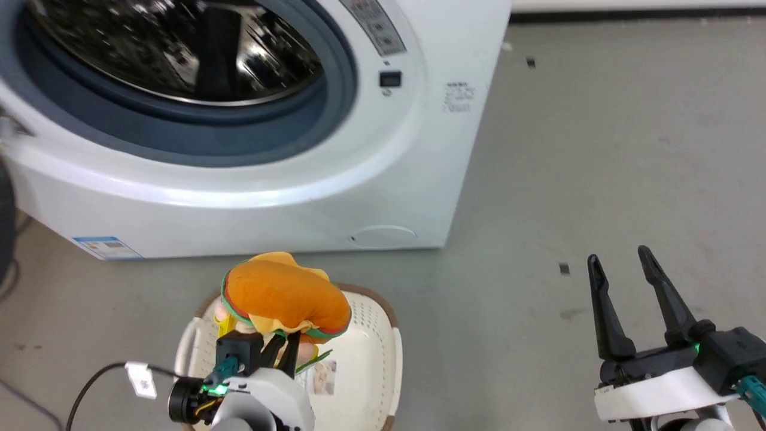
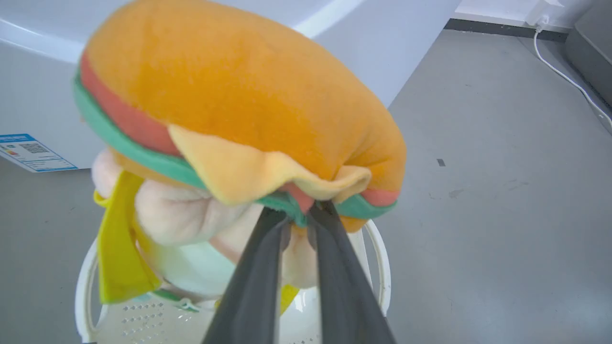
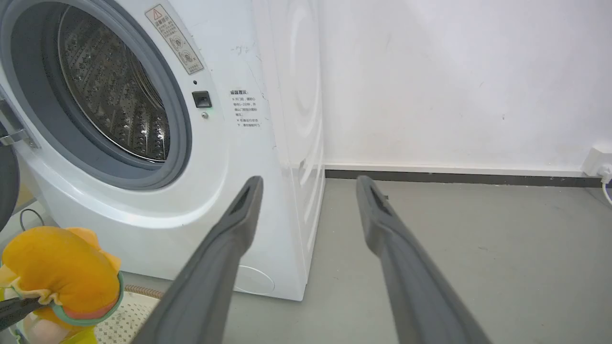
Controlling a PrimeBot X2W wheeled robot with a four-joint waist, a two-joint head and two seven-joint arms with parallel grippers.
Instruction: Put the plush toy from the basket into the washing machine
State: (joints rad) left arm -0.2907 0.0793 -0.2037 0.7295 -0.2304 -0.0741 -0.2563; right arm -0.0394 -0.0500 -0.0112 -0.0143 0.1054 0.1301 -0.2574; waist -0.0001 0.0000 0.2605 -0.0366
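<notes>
The left hand (image 2: 299,215) pinches the lower edge of the plush toy (image 2: 239,95) between its closed fingers, holding it above the basket (image 1: 374,335), which sits on the floor (image 1: 598,149). The right hand (image 1: 622,260) hovers off to the right, fingers spread and empty. Beyond stands the washing machine (image 1: 383,179), its drum (image 1: 179,48) open to view

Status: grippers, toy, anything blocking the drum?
Left gripper shut on plush toy, held above basket. Right gripper open, empty. Washing machine drum mouth open, nothing seen blocking.
</notes>
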